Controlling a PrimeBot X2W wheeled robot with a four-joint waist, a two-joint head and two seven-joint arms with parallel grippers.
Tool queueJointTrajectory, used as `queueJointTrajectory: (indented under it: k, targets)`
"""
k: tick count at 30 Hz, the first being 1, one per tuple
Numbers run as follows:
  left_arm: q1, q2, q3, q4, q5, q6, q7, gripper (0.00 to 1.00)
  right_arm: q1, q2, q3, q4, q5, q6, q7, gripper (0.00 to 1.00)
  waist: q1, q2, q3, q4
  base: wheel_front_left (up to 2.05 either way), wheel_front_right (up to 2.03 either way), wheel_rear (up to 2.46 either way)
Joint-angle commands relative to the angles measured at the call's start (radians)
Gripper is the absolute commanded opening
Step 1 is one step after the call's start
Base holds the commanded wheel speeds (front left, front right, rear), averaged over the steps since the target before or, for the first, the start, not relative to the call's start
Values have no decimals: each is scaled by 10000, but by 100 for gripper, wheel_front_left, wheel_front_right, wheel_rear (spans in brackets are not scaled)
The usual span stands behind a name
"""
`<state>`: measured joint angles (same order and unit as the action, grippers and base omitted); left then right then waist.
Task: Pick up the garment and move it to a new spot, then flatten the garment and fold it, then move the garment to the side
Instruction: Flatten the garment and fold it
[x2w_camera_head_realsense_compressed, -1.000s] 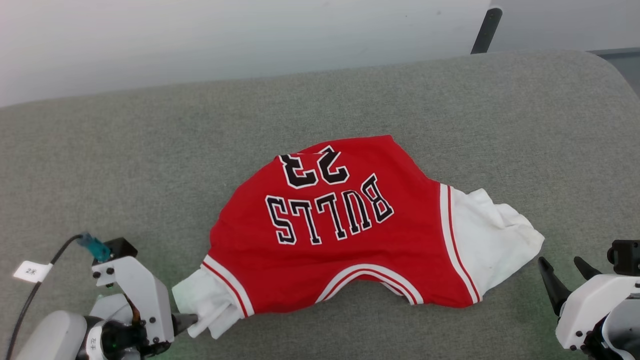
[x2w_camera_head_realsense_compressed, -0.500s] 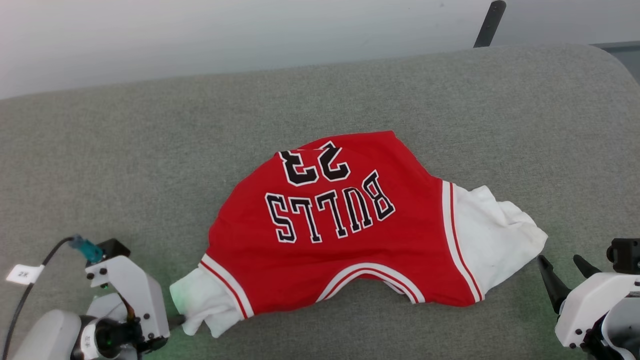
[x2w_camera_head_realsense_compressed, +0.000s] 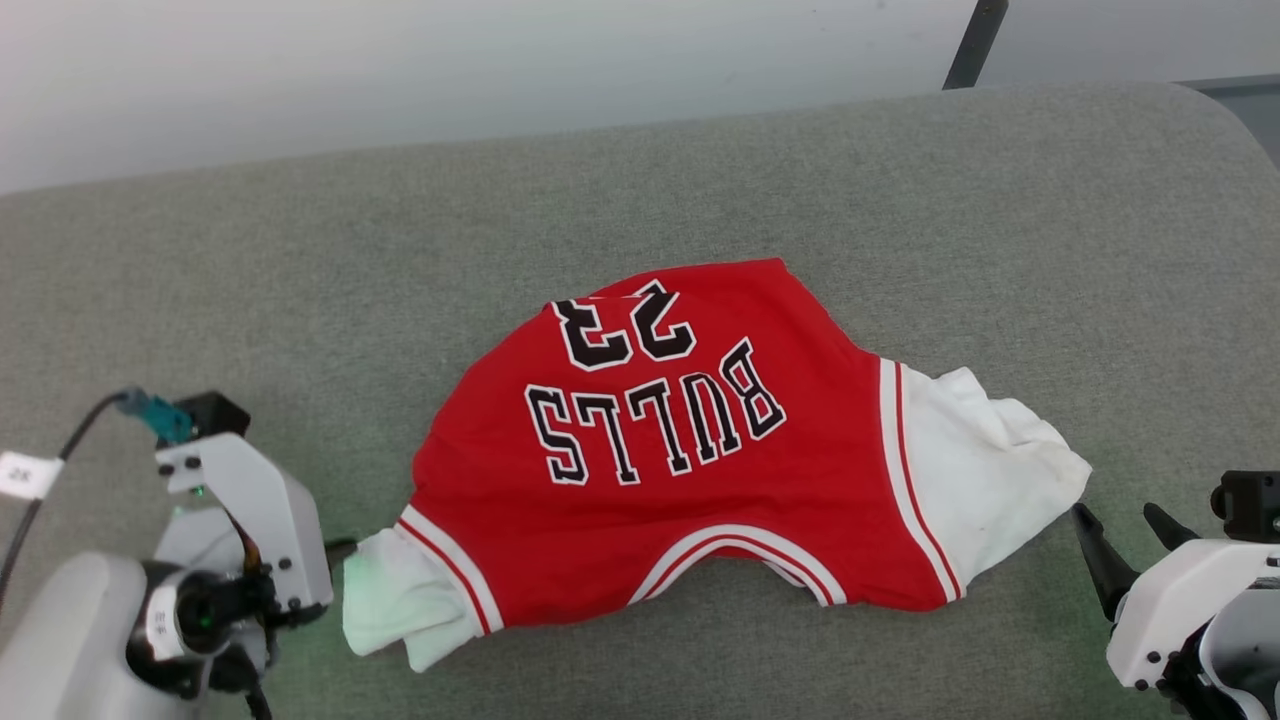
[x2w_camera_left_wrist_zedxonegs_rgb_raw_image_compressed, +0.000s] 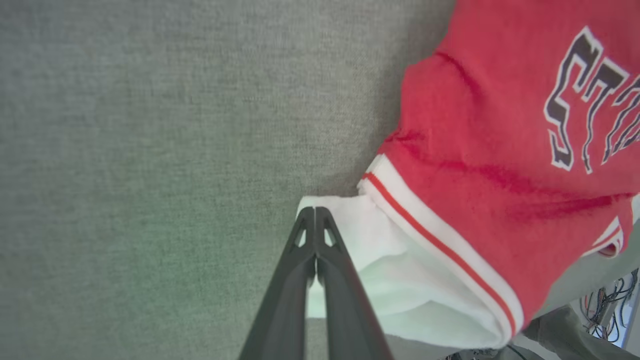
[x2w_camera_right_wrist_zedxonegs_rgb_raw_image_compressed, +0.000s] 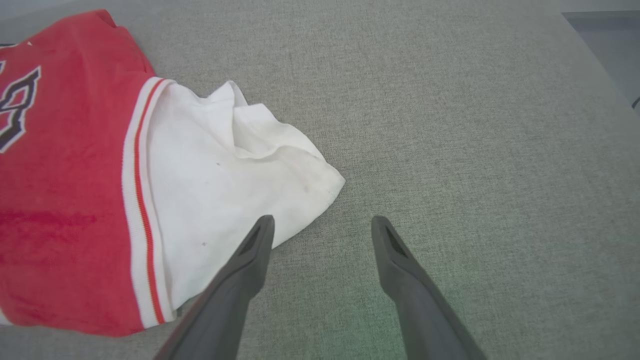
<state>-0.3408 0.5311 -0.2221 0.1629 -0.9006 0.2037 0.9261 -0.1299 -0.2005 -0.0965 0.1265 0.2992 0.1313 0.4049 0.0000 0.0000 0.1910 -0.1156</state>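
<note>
Grips with the left hand (x2w_camera_left_wrist_zedxonegs_rgb_raw_image_compressed: 315, 212), dark fingers pressed tight together on the outer corner of one white sleeve (x2w_camera_left_wrist_zedxonegs_rgb_raw_image_compressed: 380, 260) of the garment (x2w_camera_left_wrist_zedxonegs_rgb_raw_image_compressed: 475, 125), right at the cloth's edge. Sits, in the head view, low at that same end of the garment, tips touching the sleeve. Holds the right hand (x2w_camera_right_wrist_zedxonegs_rgb_raw_image_compressed: 322, 225) wide open with nothing between the fingers, just off the garment's other white sleeve (x2w_camera_right_wrist_zedxonegs_rgb_raw_image_compressed: 215, 165): one fingertip at the sleeve's hem, contact not clear, the other over bare grey surface (x2w_camera_right_wrist_zedxonegs_rgb_raw_image_compressed: 475, 150) beyond the garment. Lies loosely spread on the surface, red body between the two sleeves, slightly rumpled. Reads upside down from the head view in the black lettering (x2w_camera_head_realsense_compressed: 650, 410). Curves along the garment's near edge in the striped collar trim (x2w_camera_head_realsense_compressed: 735, 560), between the two hands.
</note>
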Motion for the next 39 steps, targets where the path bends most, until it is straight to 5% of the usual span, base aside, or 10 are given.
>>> queueJointTrajectory:
  k: [1,14,15,16,17,24,32,39]
  targets:
    - [-198,58,-15,-36,102,-56,-48,0,-34,24,-28,27,-17,-10,-40,100,0,0,13,-22,0,0,0]
    - [-1051,176,-424,333,469,-191,171,0,-53,66,-14,-7,-29,-10,-44,100,0,0,95,-236,0,0,0]
    - [-989,224,-480,273,508,-164,273,17,-35,66,-14,-14,-28,-10,-39,100,0,0,92,-248,0,0,0]
    - [-904,292,-553,154,540,-159,377,67,-13,67,-18,-23,-27,-10,-31,100,0,0,91,-261,0,0,0]
    - [-814,357,-595,16,546,-125,496,100,8,68,-23,-35,-25,-10,-25,100,0,0,96,-273,0,0,0]
    - [246,1337,-970,-1597,959,-516,767,100,107,103,-29,-104,7,-10,-38,100,0,0,202,-342,0,0,0]
    - [1334,2406,-1299,-2802,1197,-1592,559,100,163,125,-42,-10,-19,-10,-84,100,0,0,167,-253,0,0,0]
    - [1426,2631,-1873,-3008,1431,-2890,-175,100,72,119,69,6,-11,-10,-37,100,0,0,79,-174,0,0,0]
